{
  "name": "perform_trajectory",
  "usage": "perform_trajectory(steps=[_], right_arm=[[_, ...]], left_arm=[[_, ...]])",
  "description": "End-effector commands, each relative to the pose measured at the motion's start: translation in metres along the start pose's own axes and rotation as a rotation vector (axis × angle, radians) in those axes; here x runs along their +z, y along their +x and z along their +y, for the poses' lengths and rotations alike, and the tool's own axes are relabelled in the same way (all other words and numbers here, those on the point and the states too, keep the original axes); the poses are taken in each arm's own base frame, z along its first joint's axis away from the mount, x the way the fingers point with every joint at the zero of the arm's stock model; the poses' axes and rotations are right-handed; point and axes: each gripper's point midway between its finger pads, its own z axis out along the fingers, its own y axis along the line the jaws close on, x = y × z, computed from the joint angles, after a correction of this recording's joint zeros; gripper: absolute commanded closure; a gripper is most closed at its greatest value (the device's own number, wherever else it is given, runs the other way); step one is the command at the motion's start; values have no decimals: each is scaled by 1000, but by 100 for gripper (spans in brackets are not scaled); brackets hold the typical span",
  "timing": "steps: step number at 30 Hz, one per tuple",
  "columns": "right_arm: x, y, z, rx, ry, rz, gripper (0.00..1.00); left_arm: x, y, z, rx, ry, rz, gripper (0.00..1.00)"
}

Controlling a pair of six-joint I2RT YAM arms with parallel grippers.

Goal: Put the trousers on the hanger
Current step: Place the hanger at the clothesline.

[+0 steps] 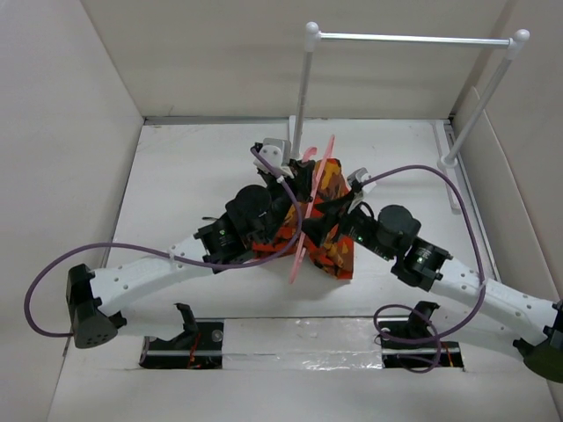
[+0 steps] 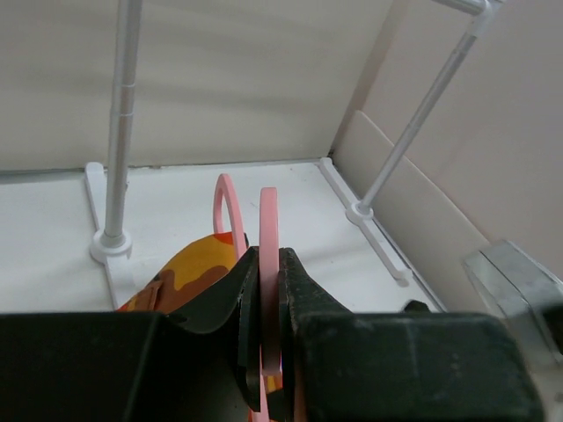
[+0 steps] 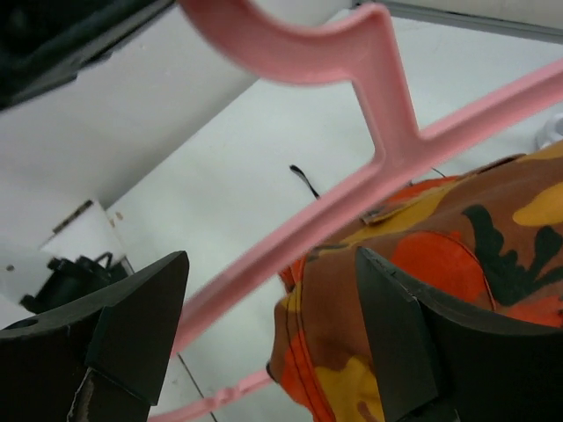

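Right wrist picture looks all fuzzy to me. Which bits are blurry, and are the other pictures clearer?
Right wrist view: the pink hanger and the dark jaws sit close to the lens and look soft; the trousers are a bit clearer. Left wrist view: the jaws are blurred, while the rail stand behind is sharp. Top external view: even light, everything clear, only faint shadows.

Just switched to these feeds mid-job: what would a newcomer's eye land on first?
The bright orange camouflage trousers, bunched in the middle of the table between the two arms, catch the eye first. A thin pink hanger crosses them, pinched by the left gripper, while the right gripper hangs open around the hanger's bar and the trousers' edge. A white rail stand rises at the back.
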Motion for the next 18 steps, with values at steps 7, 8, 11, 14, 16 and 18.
perform_trajectory(steps=[7,8,11,14,16,18], right_arm=[[18,-23,10,200,-94,-145,42],[19,-19,12,215,-104,-135,46],[15,-11,11,245,-106,-121,53],[8,-7,5,275,-86,-147,69],[5,-7,3,287,-81,-159,80],[2,-11,1,286,-75,-171,87]], left_arm=[[-15,-67,-45,-91,54,-196,100],[-14,-64,-44,-88,49,-194,100],[-15,-64,-41,-76,38,-205,100],[-13,-72,-41,-72,30,-234,100],[-12,-73,-44,-74,38,-237,100],[-8,-71,-49,-71,51,-236,100]])
